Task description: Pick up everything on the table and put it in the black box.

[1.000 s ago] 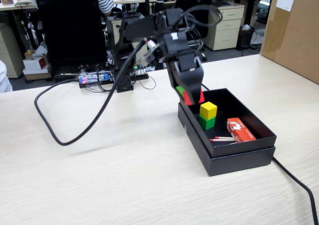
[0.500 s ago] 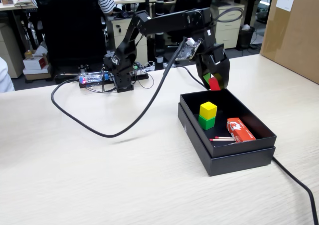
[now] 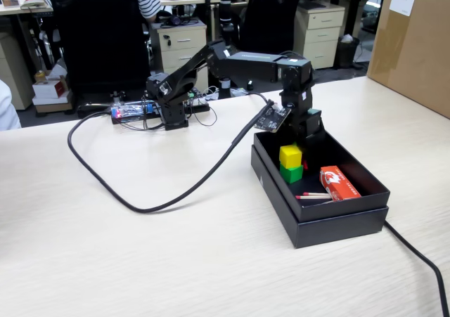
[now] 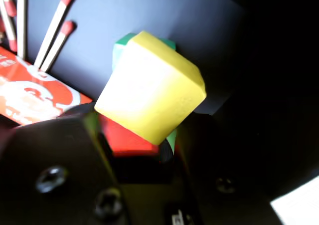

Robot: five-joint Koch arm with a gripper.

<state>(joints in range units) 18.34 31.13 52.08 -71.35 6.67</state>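
Red cube [image 4: 124, 140] sits clamped between the pincer's [image 4: 137, 147] jaws, down inside the black box [image 3: 351, 218] right beside the yellow cube [image 3: 290, 155], which is stacked on the green cube [image 3: 291, 173]. Matchbox [image 3: 339, 183] and matchsticks [image 3: 313, 195] lie alongside in the tray. Beige table [image 3: 140, 261], black cable [image 3: 162, 190] looping across it, office desks behind, brown carton [image 3: 415, 43] at right.

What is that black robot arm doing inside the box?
The black robot arm's gripper is lowered into the shallow black cardboard box, holding a small red cube between its jaws. Right beside it, a small yellow cube sits stacked on a small green cube. A red-orange printed matchbox and some loose matchsticks also lie in the box.
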